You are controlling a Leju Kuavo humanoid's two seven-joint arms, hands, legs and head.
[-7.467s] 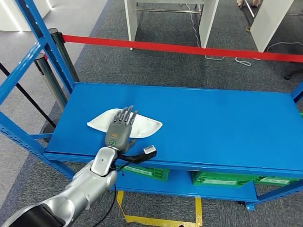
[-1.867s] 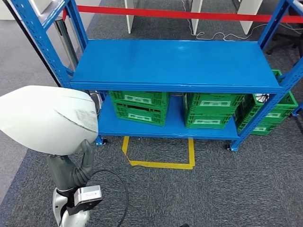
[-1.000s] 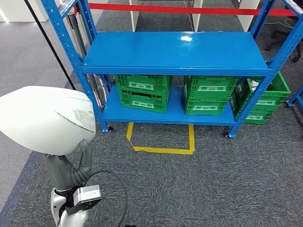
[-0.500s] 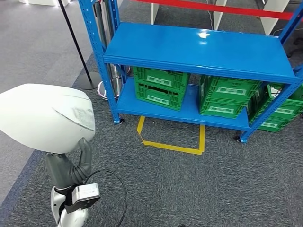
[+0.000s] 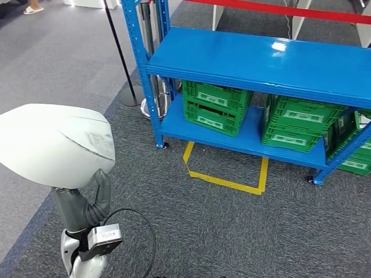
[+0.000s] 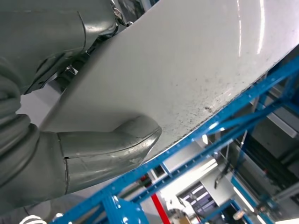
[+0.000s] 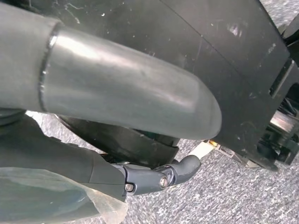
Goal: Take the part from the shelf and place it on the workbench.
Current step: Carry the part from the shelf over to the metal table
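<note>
1. The left hand (image 5: 83,205) is raised at about 8 o'clock in the head view and grips the part (image 5: 54,145), a large white, smooth, rounded shell with a scuffed patch on its right side.
2. The part rests on top of the left hand, off the shelf (image 5: 262,55), with grey carpet (image 5: 218,231) beneath it.
3. In the left wrist view the thick grey thumb (image 6: 109,144) presses flat against the white surface of the part (image 6: 183,60), and darker fingers (image 6: 67,74) lie on its other side.
4. The blue shelf stands at 1 to 2 o'clock, well apart from the part; its upper deck is bare and shiny.
5. Green crates (image 5: 216,107) sit side by side on the lower deck.
6. A yellow tape outline (image 5: 225,174) marks the carpet just in front of the shelf.
7. A red barrier band (image 5: 280,8) runs behind the shelf at 12 o'clock.
8. The right hand (image 7: 105,107) appears close up in the right wrist view, one dark finger curved over carpet; I cannot tell whether it is spread or closed.
</note>
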